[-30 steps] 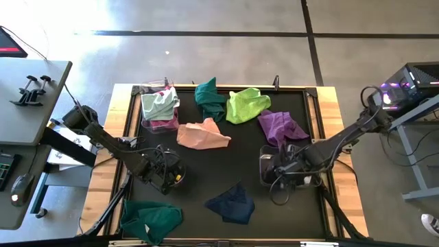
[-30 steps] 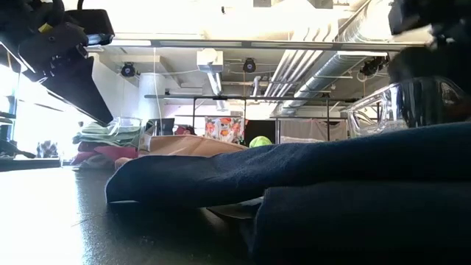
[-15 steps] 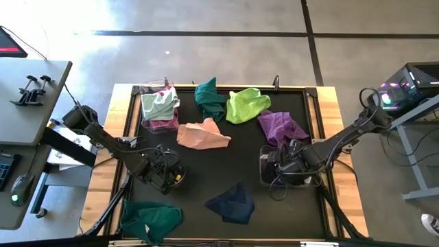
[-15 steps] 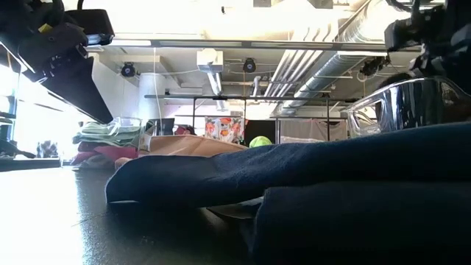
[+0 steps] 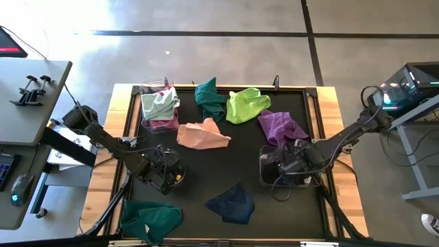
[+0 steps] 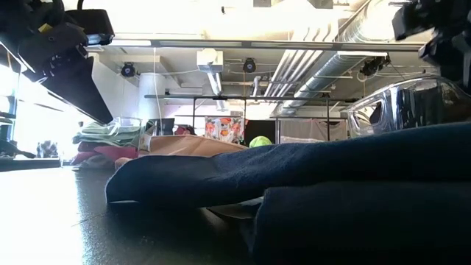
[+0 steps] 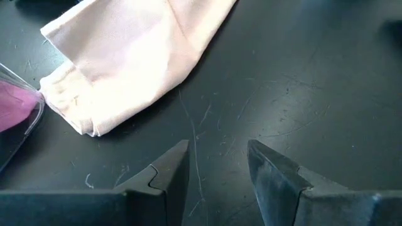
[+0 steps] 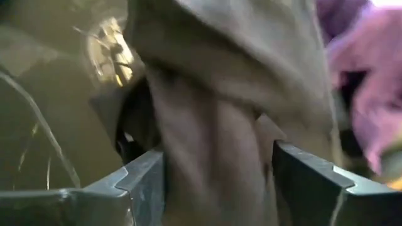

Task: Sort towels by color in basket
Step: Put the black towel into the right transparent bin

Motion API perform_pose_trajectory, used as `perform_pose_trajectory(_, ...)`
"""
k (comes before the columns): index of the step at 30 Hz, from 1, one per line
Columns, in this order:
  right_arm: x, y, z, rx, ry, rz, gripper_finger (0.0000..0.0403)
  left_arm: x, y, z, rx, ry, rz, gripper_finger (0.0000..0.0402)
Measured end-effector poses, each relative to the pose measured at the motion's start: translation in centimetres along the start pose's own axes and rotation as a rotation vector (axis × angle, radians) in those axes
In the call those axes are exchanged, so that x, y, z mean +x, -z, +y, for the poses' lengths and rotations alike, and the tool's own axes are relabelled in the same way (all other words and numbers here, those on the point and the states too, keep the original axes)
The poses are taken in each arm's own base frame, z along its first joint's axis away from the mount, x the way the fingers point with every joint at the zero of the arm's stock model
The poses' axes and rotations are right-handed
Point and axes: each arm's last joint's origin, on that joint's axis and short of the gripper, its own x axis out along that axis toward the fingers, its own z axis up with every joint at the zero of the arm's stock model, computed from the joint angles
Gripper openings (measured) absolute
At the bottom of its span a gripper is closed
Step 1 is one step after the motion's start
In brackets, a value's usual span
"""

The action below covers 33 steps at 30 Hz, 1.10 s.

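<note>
**Right arm lets go over clear bin as towel sorting moves on**

On the black-topped surface [image 5: 206, 165], seen from above, the left end effector [image 5: 167, 177] hovers over bare mat near the front-left, its two fingers parted and empty; its wrist camera looks past them at the crumpled peach cotton towel [image 7: 132, 56], which lies well ahead of them. In the front-left corner sits a bunched dark green towel [image 5: 151, 217]. At the back left, a clear plastic bin [image 5: 159, 108] holds a folded mint towel [image 5: 160, 103] stacked on a magenta one [image 5: 162, 124]. Moving right: one teal towel [image 5: 209, 99], the peach towel at centre, one lime-green towel [image 5: 245, 105], one navy towel [image 5: 232, 202] near the front edge, and one purple towel [image 5: 281, 127].

At far right, the right end effector [image 5: 287, 167] is over a second clear bin [image 5: 271, 177]. Within the last second its fingers have spread from a narrower grip to wide apart. Its wrist camera shows a dull, dark cloth [image 8: 226, 125] hanging between the parted fingers, apparently no longer pinched. That suggests one more cloth has just been dropped into this bin.

Counted loose on the surface: six towels, one of each colour. Counted bins: two, so most of the sorting appears to remain.
</note>
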Motion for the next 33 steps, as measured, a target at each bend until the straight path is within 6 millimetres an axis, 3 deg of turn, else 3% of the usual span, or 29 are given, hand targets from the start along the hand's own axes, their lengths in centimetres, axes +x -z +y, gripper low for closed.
perform_pose_trajectory(6,-2.5,1.0,-0.9,0.068,0.138,0.034,0.0263,0.0,0.0,0.0,0.0,0.0,0.0,0.0145)
perform_pose_trajectory(9,-2.8,1.3,-0.9,0.019,0.201,-0.089,0.0263,0.0,0.0,0.0,0.001,-0.004,-0.008,0.0145)
perform_pose_trajectory(13,-2.4,1.8,-0.3,-0.128,0.114,-0.275,0.0263,0.0,-0.1,0.0,0.001,-0.01,-0.018,0.0145)
perform_pose_trajectory(19,-2.3,2.5,-0.9,-0.091,-0.024,-0.427,0.0248,0.0,-0.1,0.0,-0.002,-0.008,-0.02,0.0145)
perform_pose_trajectory(22,-2.2,2.4,-1.3,-0.066,-0.006,-0.524,0.0236,0.0,-0.1,0.0,-0.003,-0.007,-0.022,0.0145)
perform_pose_trajectory(28,0.7,1.5,-1.8,0.04,0.055,-0.6,0.0208,0.0,-0.1,0.0,-0.005,-0.008,-0.025,0.0145)
perform_pose_trajectory(33,5.1,1.6,-0.9,-0.011,-0.149,-0.516,0.0184,0.0,-0.1,0.0,-0.005,-0.007,-0.026,0.0145)
